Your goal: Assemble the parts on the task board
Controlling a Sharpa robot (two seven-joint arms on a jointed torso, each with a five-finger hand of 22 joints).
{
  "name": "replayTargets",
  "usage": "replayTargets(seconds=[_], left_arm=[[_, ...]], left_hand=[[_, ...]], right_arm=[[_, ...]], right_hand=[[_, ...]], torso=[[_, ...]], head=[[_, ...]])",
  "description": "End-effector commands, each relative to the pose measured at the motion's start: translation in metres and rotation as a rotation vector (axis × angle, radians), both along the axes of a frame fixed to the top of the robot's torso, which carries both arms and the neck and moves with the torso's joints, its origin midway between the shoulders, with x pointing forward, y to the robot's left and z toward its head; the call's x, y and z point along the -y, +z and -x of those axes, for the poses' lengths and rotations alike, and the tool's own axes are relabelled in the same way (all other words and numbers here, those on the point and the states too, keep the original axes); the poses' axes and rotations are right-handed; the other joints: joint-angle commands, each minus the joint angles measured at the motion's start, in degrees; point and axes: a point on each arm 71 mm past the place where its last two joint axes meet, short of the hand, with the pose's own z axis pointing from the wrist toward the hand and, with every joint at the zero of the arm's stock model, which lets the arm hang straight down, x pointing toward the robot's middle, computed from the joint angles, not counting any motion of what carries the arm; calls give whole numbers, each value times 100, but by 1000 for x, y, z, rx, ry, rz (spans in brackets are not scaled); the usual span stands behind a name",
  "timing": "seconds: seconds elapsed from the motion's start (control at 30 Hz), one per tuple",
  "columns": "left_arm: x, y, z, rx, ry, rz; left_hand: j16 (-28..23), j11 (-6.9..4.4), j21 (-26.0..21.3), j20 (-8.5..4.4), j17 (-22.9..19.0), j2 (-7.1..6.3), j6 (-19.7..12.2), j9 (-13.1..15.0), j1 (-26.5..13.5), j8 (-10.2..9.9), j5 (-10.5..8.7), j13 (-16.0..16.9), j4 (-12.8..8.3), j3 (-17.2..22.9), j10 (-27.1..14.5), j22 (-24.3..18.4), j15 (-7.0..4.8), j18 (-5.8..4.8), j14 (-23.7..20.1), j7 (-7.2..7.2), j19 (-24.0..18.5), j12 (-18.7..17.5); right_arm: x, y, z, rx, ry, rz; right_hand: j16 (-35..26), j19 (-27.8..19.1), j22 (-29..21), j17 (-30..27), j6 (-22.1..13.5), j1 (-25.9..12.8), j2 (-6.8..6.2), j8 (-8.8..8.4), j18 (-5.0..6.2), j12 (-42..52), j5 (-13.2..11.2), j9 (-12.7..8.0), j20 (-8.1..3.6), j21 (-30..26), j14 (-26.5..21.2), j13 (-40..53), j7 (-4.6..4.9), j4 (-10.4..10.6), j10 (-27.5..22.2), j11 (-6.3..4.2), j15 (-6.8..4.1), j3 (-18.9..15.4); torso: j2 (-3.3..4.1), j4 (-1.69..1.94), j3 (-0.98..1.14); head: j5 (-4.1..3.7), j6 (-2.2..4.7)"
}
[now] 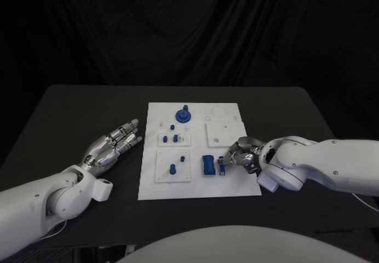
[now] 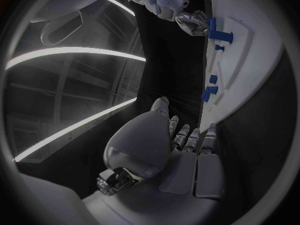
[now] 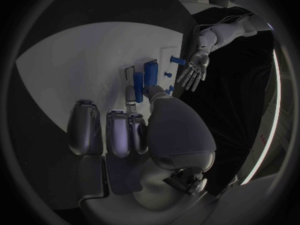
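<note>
The white task board (image 1: 229, 183) (image 2: 250, 70) (image 3: 81, 75) lies mid-table. On it are a blue gear-like part (image 1: 183, 115) at the far end, small blue pieces (image 1: 166, 139) and pegs (image 1: 182, 159) on the left plates, and an upright blue block (image 1: 208, 164) (image 3: 150, 70). My right hand (image 1: 241, 156) (image 3: 140, 130) (image 2: 194, 22) sits at the board's right side, its fingertips pinching a small blue part (image 1: 223, 170) (image 3: 150, 88) just right of the block. Left of the board, my left hand (image 1: 114, 145) (image 2: 181, 145) hovers above the table with fingers spread and nothing in it.
The black table (image 1: 79, 109) extends around the board, with a dark curtain behind. A raised square plate (image 1: 221, 134) with holes lies just beyond my right hand. A blue cylinder (image 3: 139, 79) stands close to the fingertips.
</note>
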Motion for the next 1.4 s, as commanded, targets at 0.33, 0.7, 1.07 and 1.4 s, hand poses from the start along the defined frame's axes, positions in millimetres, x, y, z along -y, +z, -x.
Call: replayTargets(seconds=[0.33,0.7,1.07,1.4], left_arm=[[2,-1,1,-6,-12,19],[1,-3,2,-9,-10,17],[1,-4,2,-11,-11,18],[1,-4,2,-14,-11,16]], left_hand=[[-16,26,1,56,-5,12,-8,9,65,27,28,3,-44,16,-18,6,53,60,7,43,0,23],[-16,26,1,56,-5,12,-8,9,65,27,28,3,-44,16,-18,6,53,60,7,43,0,23],[-17,20,1,60,-6,13,-20,7,66,26,29,2,-52,21,-22,3,63,60,5,47,0,19],[-17,20,1,60,-6,13,-20,7,66,26,29,2,-52,21,-22,3,63,60,5,47,0,19]], right_arm=[[1,-3,3,-29,48,56],[1,-2,3,-21,49,54],[-1,-5,2,-30,65,53],[0,-5,2,-23,59,58]], right_hand=[[-11,126,1058,19,-29,-80,4,-30,65,15,-153,-20,24,-30,330,1508,0,48,609,27,10,7],[-5,135,1064,30,5,-177,4,-17,62,15,-324,-19,22,-18,335,1508,-9,119,609,20,6,-24],[-34,125,1050,-47,-48,-632,-48,-90,70,15,-1367,-70,46,-78,322,1508,36,507,609,60,36,-306],[-24,133,1052,-39,-110,-930,53,-125,71,15,-2156,-102,73,-88,326,1508,66,560,609,89,63,-586]], torso=[[-6,-13,1],[-10,-15,6],[-12,-12,5],[-8,-15,3]], head=[[23,-1],[37,-1],[58,-1],[79,-1]])
